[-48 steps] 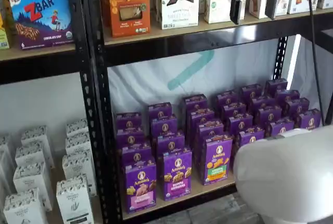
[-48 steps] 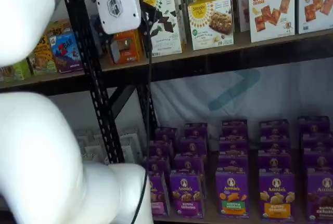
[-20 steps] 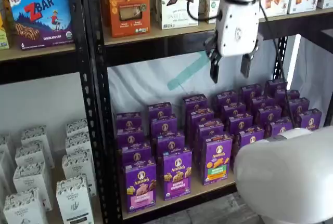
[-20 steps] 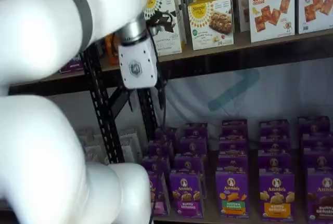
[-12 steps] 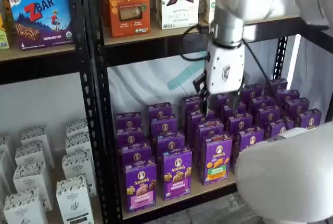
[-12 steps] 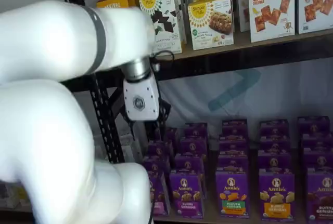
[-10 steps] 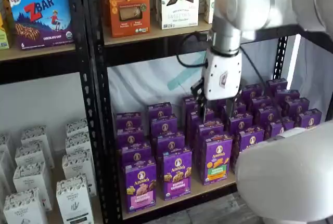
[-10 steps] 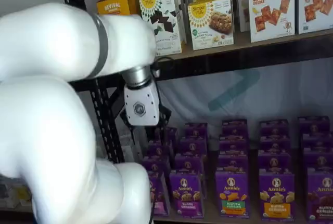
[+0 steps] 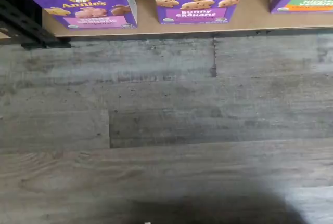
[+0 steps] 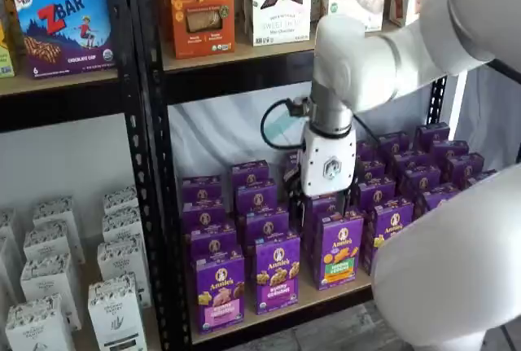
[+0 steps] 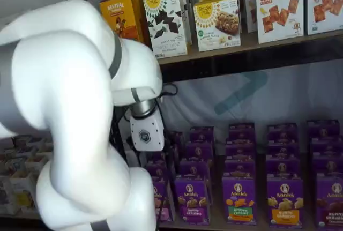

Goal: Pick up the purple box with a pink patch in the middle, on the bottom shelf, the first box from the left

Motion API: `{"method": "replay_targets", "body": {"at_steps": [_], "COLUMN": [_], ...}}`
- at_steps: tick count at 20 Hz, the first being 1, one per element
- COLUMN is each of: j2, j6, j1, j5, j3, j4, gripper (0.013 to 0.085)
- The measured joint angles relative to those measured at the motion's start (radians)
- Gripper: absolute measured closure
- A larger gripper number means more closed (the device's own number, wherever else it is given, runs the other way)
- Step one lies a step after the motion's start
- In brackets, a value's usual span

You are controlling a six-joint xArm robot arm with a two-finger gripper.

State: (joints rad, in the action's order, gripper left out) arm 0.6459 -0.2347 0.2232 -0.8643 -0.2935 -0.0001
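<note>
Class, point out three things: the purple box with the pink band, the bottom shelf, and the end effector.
purple box (image 10: 219, 292), a shelf view, on its front face.
bottom shelf (image 9: 250, 11), wrist view, on bare wooden board between cartons.
end effector (image 10: 325, 202), a shelf view, just below its white body, in front of the purple cartons.

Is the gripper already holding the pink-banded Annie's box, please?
No, the pink-banded Annie's box stands untouched on the bottom shelf, left of the gripper.

Purple box (image 9: 78, 0) top cut off by edge; jaws hidden.
</note>
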Motion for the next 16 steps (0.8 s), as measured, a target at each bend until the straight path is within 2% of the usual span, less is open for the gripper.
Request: {"method": "replay_targets", "body": {"at_steps": [6,9,14,16], "j2": [-0.169,-0.239,-0.386,-0.438], "j6": [-0.066,-0.09,-0.073,-0.08], "j1": [0.04,0.055,0.08,0.091], "j5": [0.145,0.184,0.291,0.327], "j3": [0.0,-0.01,-0.033,-0.048], "j4": [-0.036,-0.047,0.005,0.009], "gripper": [0.013,0.013,0.013,0.013]}}
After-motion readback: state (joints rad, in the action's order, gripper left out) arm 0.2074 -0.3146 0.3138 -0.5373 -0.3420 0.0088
